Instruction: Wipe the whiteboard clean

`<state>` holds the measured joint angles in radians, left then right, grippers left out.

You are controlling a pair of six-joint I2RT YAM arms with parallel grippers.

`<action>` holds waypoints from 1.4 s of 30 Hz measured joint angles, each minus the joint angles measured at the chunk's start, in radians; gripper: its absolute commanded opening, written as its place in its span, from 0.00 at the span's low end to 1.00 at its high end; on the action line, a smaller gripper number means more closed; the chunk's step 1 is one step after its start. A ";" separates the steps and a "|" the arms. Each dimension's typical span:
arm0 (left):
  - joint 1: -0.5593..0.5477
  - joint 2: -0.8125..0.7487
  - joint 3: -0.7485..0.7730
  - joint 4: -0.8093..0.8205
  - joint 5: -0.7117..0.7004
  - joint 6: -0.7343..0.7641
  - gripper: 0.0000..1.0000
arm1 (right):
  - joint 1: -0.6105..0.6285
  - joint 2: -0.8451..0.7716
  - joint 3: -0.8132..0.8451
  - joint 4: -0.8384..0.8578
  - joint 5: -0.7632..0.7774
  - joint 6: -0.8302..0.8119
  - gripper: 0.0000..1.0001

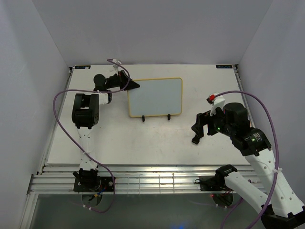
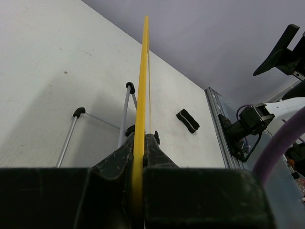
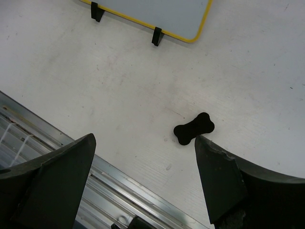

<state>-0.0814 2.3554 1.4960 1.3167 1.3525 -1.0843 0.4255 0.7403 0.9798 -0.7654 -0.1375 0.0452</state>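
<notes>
Upper centre of the top view: whiteboard point(image 1: 155, 97), rectangular with rounded corners and a thin yellow frame, face an even pale white, propped on a stand point(image 1: 143, 119) with two black hooks under the lower edge.

At the board's left edge: left gripper point(image 1: 135, 86), clamped on the frame.

Left wrist view: same frame seen edge-on as a narrow yellow strip rising from bottom centre to the top of the picture, pinched between two black fingers point(image 2: 114, 160). Silver stand legs with black caps left of the strip. Eraser point(image 2: 188, 120), black with a pale band, flat on the table point(image 2: 43, 71) right of the strip and apart from the board.

Right centre of the top view: right gripper point(image 1: 202, 129), well apart from the board, raised over the table, spread wide and holding nothing.

Right wrist view: one rounded corner of the board along the top of the picture, glossy white inside the yellow rim, both hooks visible. Bone-shaped eraser on the table between the fingers, nearer the right-hand one.
</notes>
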 measured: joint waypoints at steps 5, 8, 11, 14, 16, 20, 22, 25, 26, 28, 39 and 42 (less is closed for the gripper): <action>-0.003 0.000 -0.026 0.008 0.035 0.004 0.37 | 0.000 -0.003 0.000 0.000 0.000 0.000 0.90; -0.008 0.000 -0.053 0.008 0.044 0.014 0.43 | 0.000 -0.008 0.000 0.000 -0.001 0.000 0.90; -0.009 -0.001 -0.071 0.007 0.049 0.024 0.48 | 0.000 -0.008 0.000 0.000 -0.004 0.000 0.90; -0.012 -0.001 -0.084 0.006 0.063 0.031 0.53 | 0.000 -0.008 0.000 0.000 -0.005 0.000 0.90; -0.014 -0.002 -0.084 0.005 0.064 0.035 0.54 | 0.000 -0.008 0.000 0.000 -0.005 0.000 0.90; -0.015 -0.013 -0.084 0.004 0.066 0.050 0.69 | 0.000 -0.008 0.000 0.000 -0.011 0.000 0.90; -0.015 -0.016 -0.084 0.004 0.066 0.066 0.98 | 0.000 -0.008 -0.001 0.000 -0.015 -0.001 0.90; -0.015 -0.023 -0.084 0.003 0.065 0.088 0.98 | 0.000 -0.008 -0.001 0.000 -0.020 -0.001 0.90; -0.015 -0.027 -0.084 0.003 0.064 0.102 0.98 | 0.000 -0.008 -0.001 0.000 -0.021 -0.001 0.90; -0.015 -0.041 -0.085 -0.005 0.060 0.143 0.98 | 0.000 -0.008 -0.001 0.000 -0.023 -0.001 0.90; 0.004 -0.259 -0.114 -0.558 -0.225 0.659 0.98 | 0.000 -0.003 -0.001 0.002 -0.028 -0.002 0.90; 0.018 -0.300 -0.115 -0.648 -0.315 0.734 0.98 | 0.000 0.009 -0.001 0.002 -0.030 -0.002 0.90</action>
<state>-0.0639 2.0552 1.3811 0.6689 1.0374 -0.3500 0.4255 0.7494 0.9787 -0.7635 -0.1677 0.0429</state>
